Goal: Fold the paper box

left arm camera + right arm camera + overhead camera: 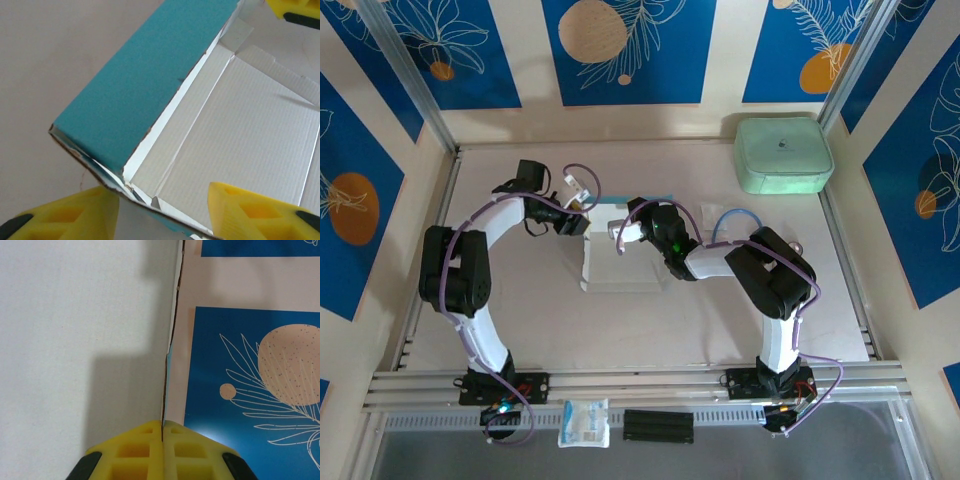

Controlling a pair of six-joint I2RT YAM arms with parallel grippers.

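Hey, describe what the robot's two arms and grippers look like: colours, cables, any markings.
Both the left arm and the right arm have white links and bulky black joints, with lavender cables looped along them; a pale blue cable arcs by the right one, whose wrist shows a green light. The left gripper and right gripper carry yellow fingers with hollow cells and black bases.

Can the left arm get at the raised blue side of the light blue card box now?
Likely yes: the open left gripper straddles an edge of the light blue card paper box, with nothing between.
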